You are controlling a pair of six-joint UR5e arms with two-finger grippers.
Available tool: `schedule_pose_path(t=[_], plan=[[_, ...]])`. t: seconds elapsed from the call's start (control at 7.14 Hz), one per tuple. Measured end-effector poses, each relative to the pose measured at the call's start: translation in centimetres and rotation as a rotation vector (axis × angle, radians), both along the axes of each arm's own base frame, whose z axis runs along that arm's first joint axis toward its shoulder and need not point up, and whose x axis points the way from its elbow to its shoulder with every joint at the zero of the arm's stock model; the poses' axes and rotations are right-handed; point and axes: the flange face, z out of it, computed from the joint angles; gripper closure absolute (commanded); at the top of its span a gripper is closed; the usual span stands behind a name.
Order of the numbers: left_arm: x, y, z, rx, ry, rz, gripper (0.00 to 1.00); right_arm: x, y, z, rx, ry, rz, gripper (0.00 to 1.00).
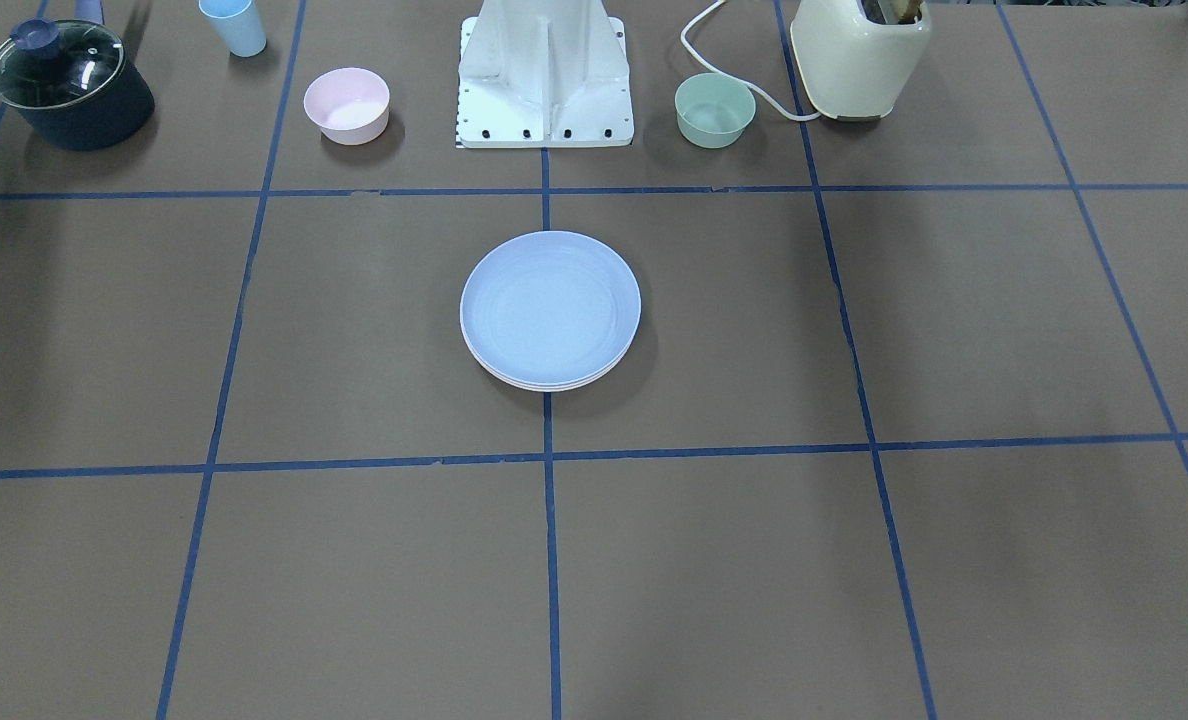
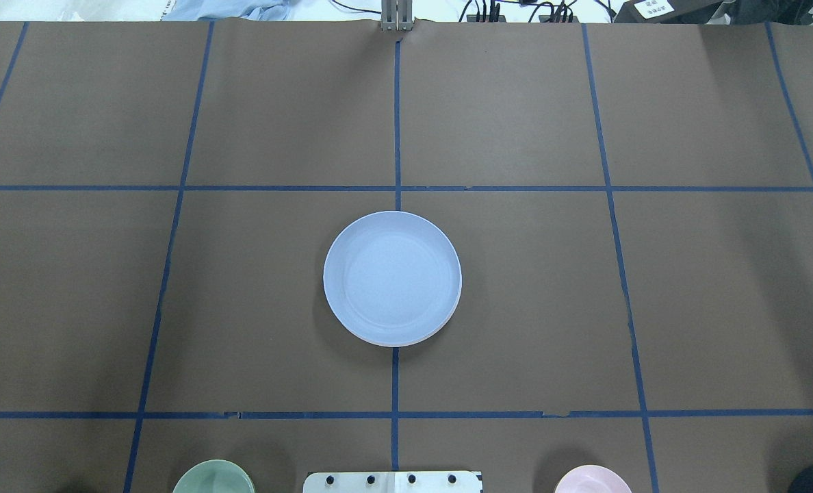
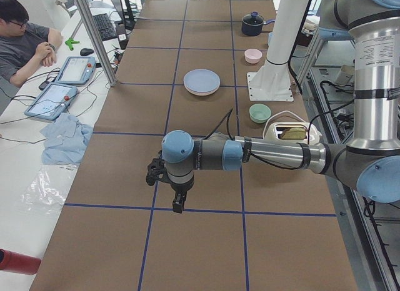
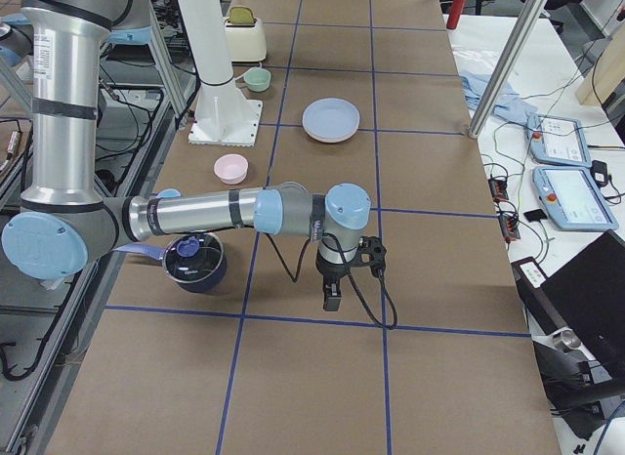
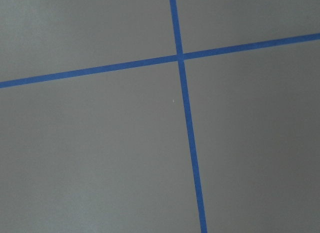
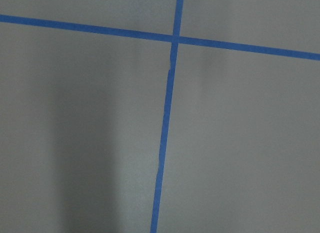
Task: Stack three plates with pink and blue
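Jaw state cannot be told for either gripper, each showing only in a side view. The left gripper (image 3: 178,203) and right gripper (image 4: 332,297) hang over bare table (image 2: 516,308), well apart from the plates. The blue plate (image 2: 392,277) tops the centred stack; paler rims (image 1: 544,384) show beneath.

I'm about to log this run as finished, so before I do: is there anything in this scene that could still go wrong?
1. The stack of round matte plates shows the light blue plate on top and pale rims beneath; those rims sit slightly offset, so a nudge might shift them.
2. The rims' colours are hard to tell, so the order below is unconfirmed.
3. Both arms are parked away from the stack, left hand and right hand; any return sweep could clip it.
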Motion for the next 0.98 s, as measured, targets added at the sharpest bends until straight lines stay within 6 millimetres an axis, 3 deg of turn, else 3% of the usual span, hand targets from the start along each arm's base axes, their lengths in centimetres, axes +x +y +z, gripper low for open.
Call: schedule_pose_path(t=[0.98], plan=[[-0.10, -0.34, -0.02, 0.006, -0.012, -0.005, 0.00, 0.10, 0.00, -0.07, 0.001, -0.010, 0.003, 0.00]])
